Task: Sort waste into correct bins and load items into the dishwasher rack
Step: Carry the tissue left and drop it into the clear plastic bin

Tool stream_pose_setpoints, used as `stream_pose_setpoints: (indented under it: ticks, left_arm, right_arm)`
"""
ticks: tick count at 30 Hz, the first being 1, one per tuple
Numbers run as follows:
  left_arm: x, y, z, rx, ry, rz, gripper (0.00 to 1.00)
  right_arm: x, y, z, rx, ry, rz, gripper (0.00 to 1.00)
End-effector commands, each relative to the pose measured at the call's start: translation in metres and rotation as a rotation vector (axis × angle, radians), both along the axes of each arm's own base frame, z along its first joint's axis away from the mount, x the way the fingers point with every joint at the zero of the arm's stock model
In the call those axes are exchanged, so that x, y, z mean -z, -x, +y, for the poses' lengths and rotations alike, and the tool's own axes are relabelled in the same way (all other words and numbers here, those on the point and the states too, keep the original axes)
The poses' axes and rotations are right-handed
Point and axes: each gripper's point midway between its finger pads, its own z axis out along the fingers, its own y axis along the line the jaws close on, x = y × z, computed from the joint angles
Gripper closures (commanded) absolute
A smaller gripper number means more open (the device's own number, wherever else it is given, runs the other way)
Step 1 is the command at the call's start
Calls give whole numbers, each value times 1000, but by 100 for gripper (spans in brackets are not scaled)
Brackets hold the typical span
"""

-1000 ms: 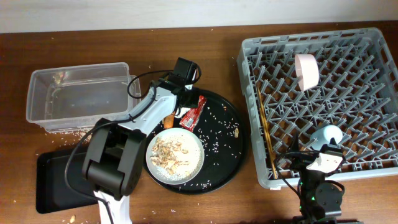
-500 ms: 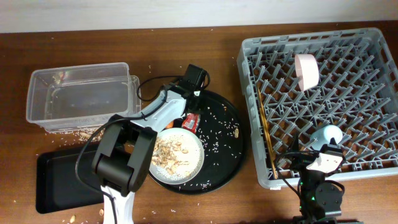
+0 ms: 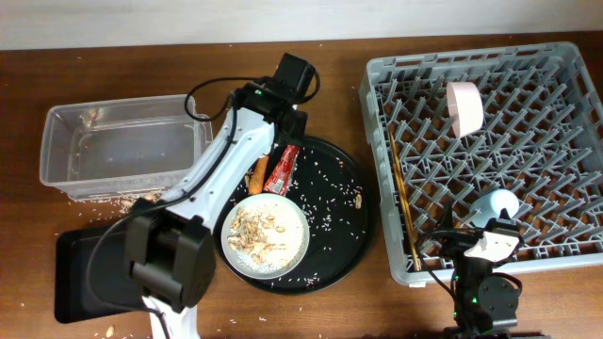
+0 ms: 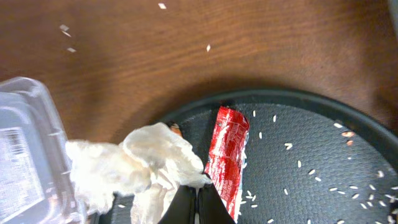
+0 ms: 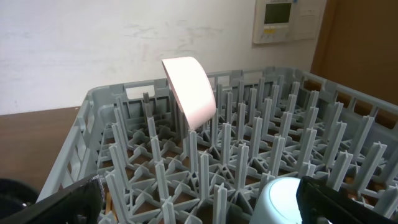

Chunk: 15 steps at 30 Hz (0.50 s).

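Observation:
My left gripper [image 4: 198, 198] is shut on the crumpled white tissue [image 4: 140, 165] and holds it above the far-left rim of the round black tray. In the overhead view the gripper [image 3: 285, 130] hides the tissue. The red wrapper [image 3: 281, 169] and the orange carrot piece [image 3: 257, 175] lie on the tray below it. The pale plate [image 3: 295, 247] holds beige food scraps [image 3: 257, 230]. The clear tub [image 3: 121, 148] is to the left and the flat black tray [image 3: 83, 275] at the front left. In the dishwasher rack [image 3: 556, 141] are the white-pink bowl [image 3: 464, 105], the chopsticks [image 3: 400, 196] and the blue cup [image 3: 497, 204]. My right gripper [image 5: 199, 208] is open over the rack's front edge.
The large round black tray [image 3: 344, 202] carries scattered rice grains and a small scrap at its right rim. Loose grains lie on the wooden table by the tub. The tub's corner [image 4: 28, 134] is close left of the held tissue.
My left gripper has risen from the round tray toward its far rim with the tissue in it. The wrapper and carrot are now uncovered. The right arm has not moved.

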Motion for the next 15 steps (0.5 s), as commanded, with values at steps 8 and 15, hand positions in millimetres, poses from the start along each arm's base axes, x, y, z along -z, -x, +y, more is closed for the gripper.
stream_pose_setpoints:
  ticks: [8,15]
  left_arm:
    - [-83,0,141,-405,-90,-142,99]
    - [-22,-9,229,-603,62,23,96]
  right_arm:
    - [3,0,-1,4,-7,2,2]
    - [3,0,-1,4,-7,2,2]
